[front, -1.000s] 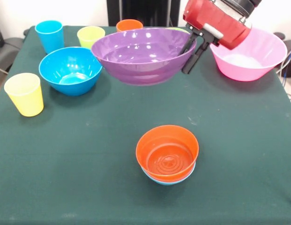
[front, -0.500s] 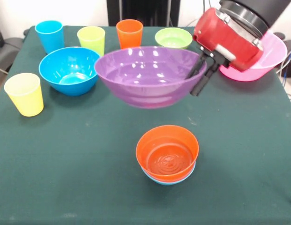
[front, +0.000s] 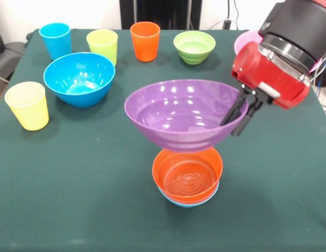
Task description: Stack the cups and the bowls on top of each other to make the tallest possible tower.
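**Purple bowl held above the orange stack**

Dark green cloth covers the table (front: 73,173), with a black pedestal behind it at twelve o'clock. Largest on view, the red and black arm comes in from two o'clock; its gripper (front: 240,116) pinches the right rim of the wide purple bowl (front: 185,114), one finger inside and one outside the wall. That bowl hangs tilted above the tower (front: 188,177), an orange bowl nested in a light-blue bowl at six o'clock. A pink bowl (front: 245,42) peeks out behind the arm. At ten o'clock sits the deep blue bowl (front: 79,79), the small green bowl (front: 194,46) at one o'clock. Cups stand upright: yellow cup (front: 27,105) at nine, then blue cup (front: 55,40), lime green cup (front: 102,46) and orange cup (front: 145,40) along the far edge.
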